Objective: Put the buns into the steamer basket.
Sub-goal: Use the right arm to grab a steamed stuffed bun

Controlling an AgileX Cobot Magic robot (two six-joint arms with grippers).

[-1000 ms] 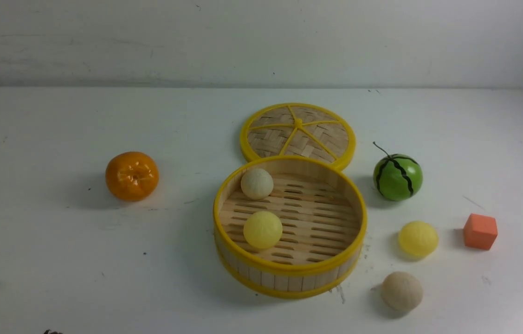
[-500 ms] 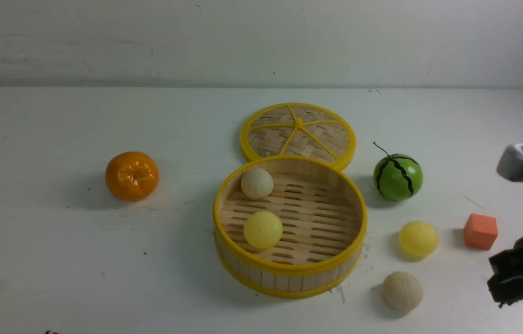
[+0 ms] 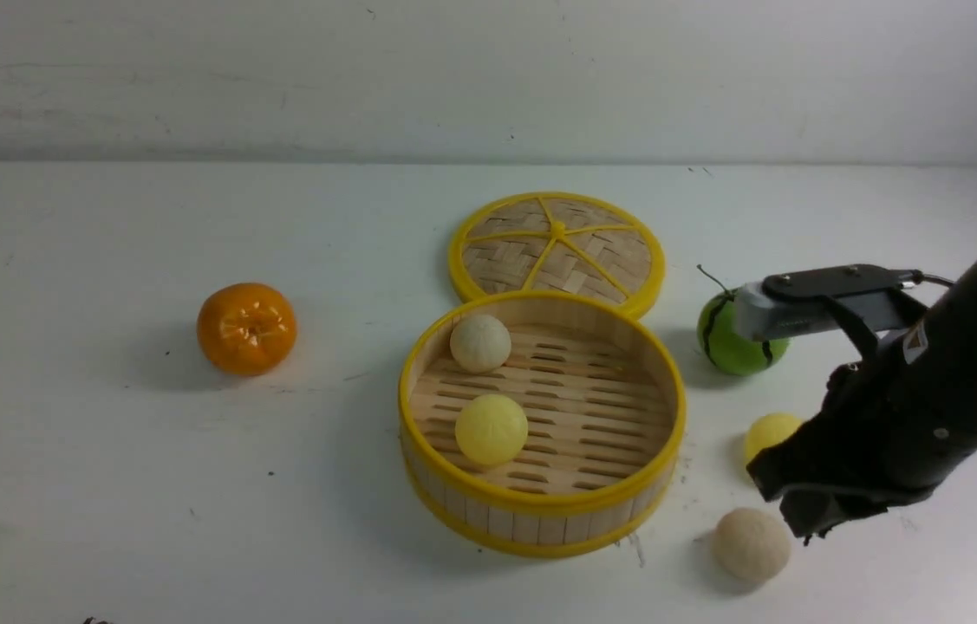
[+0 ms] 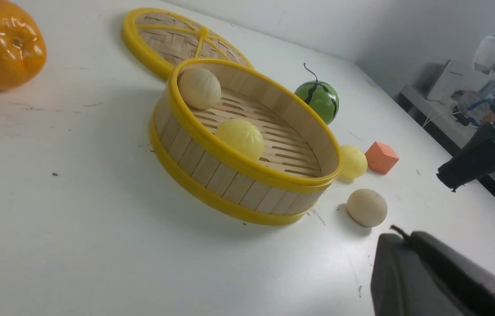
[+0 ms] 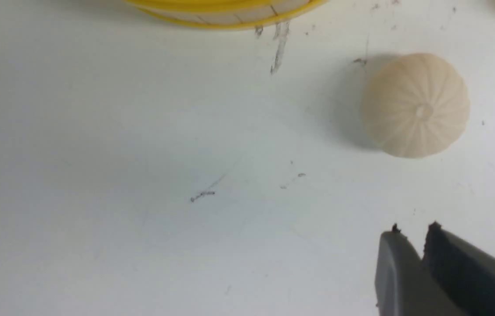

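The steamer basket (image 3: 540, 425), bamboo strips between yellow rims at frame centre, holds a pleated beige bun (image 3: 480, 342) and a pale yellow bun (image 3: 491, 428); another yellow bun (image 3: 767, 432) and a beige bun (image 3: 750, 543) lie on the table at lower right. The right gripper (image 5: 414, 232) hangs beside that beige bun, fingers nearly together and empty, while the left gripper (image 4: 401, 235) is closed on nothing. No writing is legible on the scuffed white table (image 3: 107, 485) or the white wall (image 3: 280, 78).

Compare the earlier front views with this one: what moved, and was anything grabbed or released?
The right arm came in from the right edge; its right pincer now hangs beside the beige bun on the table, partly hiding the yellow bun and watermelon. Nothing grabbed or released. The steamer basket, its two buns, lid and orange stayed put.
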